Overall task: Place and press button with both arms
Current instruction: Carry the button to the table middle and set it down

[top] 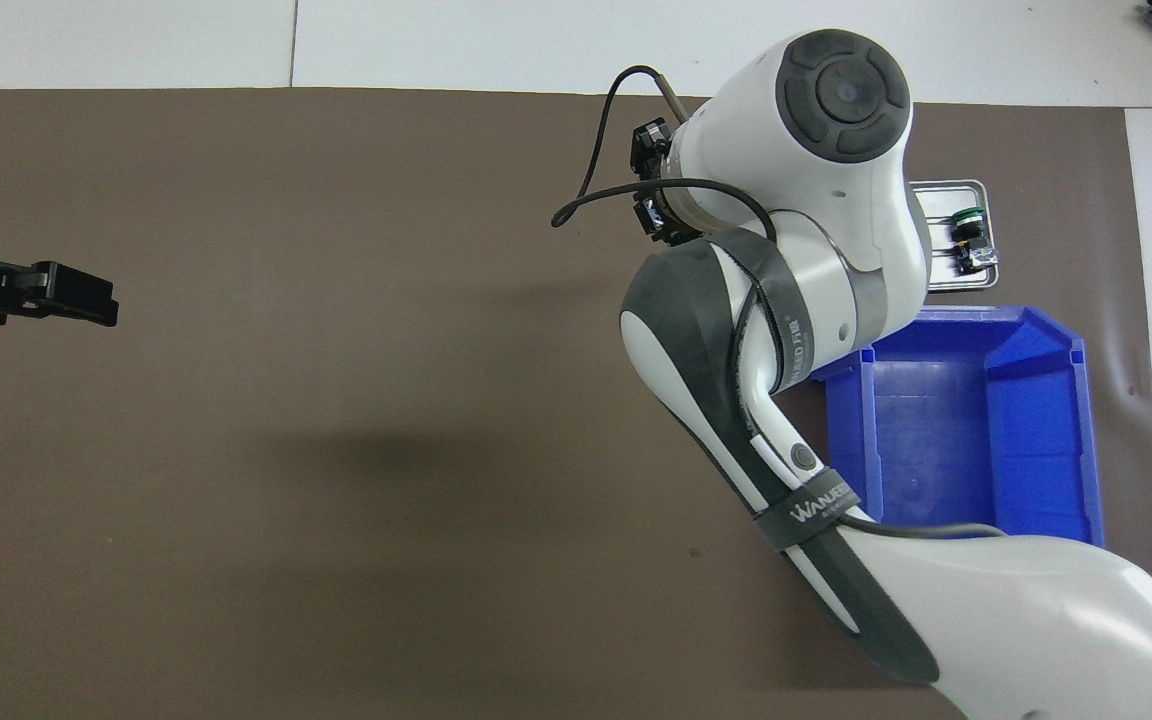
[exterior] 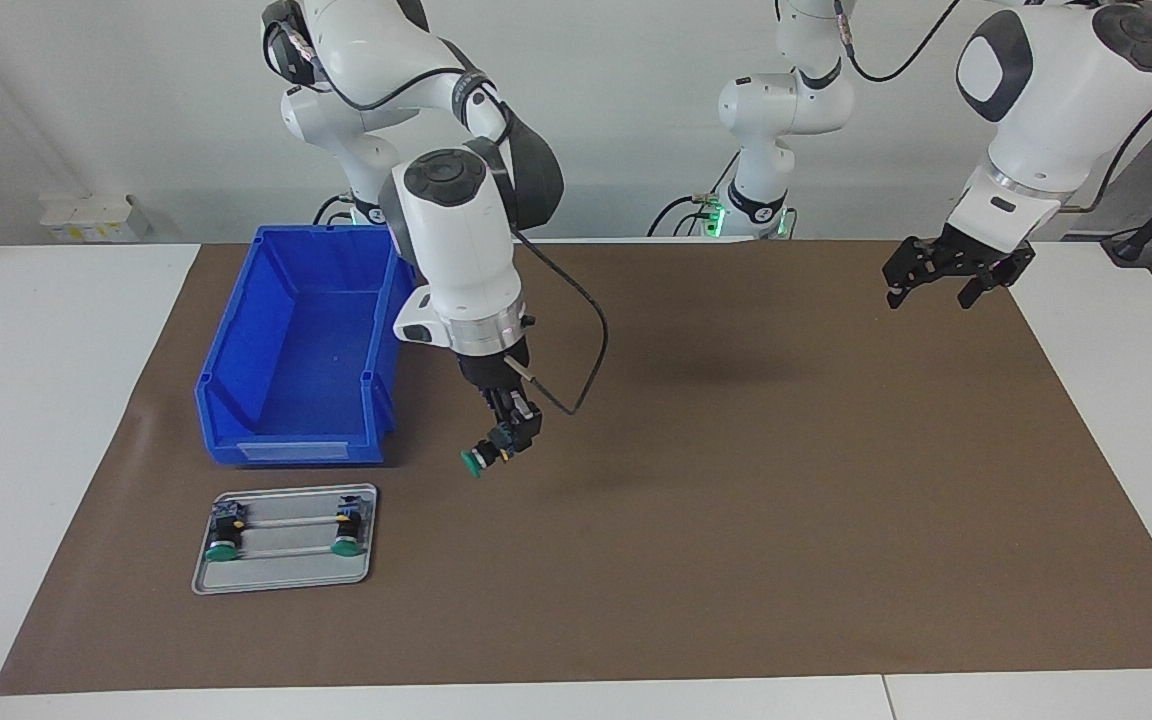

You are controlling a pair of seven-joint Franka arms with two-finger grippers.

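Brown matting [exterior: 736,520] covers the white table. Just below frame centre in the facing view, the right gripper [exterior: 508,436] hangs over bare mat, jaws clamped on the button [exterior: 486,455]: black body, yellow marks, its green cap tilted down, clear of the fingertips. At upper right, the left gripper [exterior: 936,290] waits with jaws wide, holding nothing.

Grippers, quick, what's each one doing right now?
Left tool: open, empty, over the brown mat.
Right tool: shut on the green-capped black push-button.
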